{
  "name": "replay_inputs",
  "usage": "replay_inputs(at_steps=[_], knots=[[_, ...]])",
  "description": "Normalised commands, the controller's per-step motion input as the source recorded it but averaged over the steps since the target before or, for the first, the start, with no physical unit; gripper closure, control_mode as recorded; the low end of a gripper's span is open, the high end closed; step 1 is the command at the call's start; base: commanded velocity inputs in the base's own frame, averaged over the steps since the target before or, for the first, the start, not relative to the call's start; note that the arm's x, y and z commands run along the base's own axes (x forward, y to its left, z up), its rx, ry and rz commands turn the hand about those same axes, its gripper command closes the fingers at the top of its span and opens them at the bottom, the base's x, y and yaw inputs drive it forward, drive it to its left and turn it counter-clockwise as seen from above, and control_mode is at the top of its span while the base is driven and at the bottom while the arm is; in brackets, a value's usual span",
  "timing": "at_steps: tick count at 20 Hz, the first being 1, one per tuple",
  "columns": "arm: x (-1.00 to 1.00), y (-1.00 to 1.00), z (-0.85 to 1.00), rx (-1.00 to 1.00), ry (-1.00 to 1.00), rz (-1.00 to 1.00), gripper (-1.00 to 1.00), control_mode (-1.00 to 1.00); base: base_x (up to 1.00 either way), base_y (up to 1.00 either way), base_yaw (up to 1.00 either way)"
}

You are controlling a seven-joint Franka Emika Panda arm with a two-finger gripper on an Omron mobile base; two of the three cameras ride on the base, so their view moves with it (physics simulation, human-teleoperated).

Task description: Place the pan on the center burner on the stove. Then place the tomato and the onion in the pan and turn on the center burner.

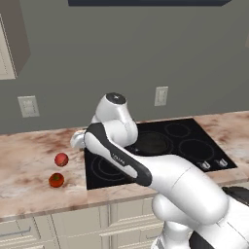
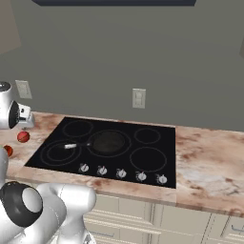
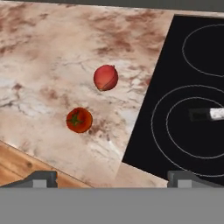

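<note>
White robot arm [image 1: 160, 180] closest to the lens, rising from the lower right of the left base view and bending forward and left over the worktop. Beneath it, marbled pink-and-cream counter [image 1: 29, 160] along a grey wall, with pale cabinet fronts below. Set into that counter, black glass stove [image 2: 152, 138] with five grey ring burners. On the centre burner, small black pan [image 2: 108, 141], sitting flat, with its thin dark handle pointing left across the glass and its silver tip [image 3: 216, 113] lying over the large double ring at the front left. Gripper [image 3: 113, 180] hanging above the counter's front edge near the stove's left side, jaws spread wide, nothing between them, touching nothing. To the left of the stove, on bare counter, pinkish-red onion [image 3: 106, 77], well clear of the pan and nearer the wall of the two balls. Just in front of it and apart from it, orange-red tomato [image 3: 79, 120] with a dark green patch on top, closer to the counter's front edge. Both balls also seen at the left of the base views, outside the cooktop. Along the stove's front edge, row of five small silver knobs [image 2: 121, 173].
</note>
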Motion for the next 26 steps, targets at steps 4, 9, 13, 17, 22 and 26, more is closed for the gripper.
replay_inputs(at_steps=[4, 9, 13, 17, 22, 26], knots=[[0.26, 0.24, 0.0, -0.03, 0.0, 0.0, -1.0, -1.0, 0.0, 0.0, 0.0], [0.24, 0.3, -0.07, -0.07, 0.0, 0.0, -1.0, -1.0, 0.0, 0.0, 0.0], [0.23, 0.25, -0.1, -0.08, 0.0, 0.0, -1.0, -1.0, 0.0, 0.0, 0.0], [0.24, 0.14, -0.21, -0.05, 0.0, 0.0, -1.0, -1.0, 0.0, 0.0, 0.0], [0.13, 0.05, -0.32, 0.0, 0.02, 0.0, -1.0, -1.0, 0.0, 0.0, 0.0], [0.08, 0.09, -0.26, 0.0, 0.0, 0.0, -1.0, -1.0, 0.0, 0.0, 0.0]])
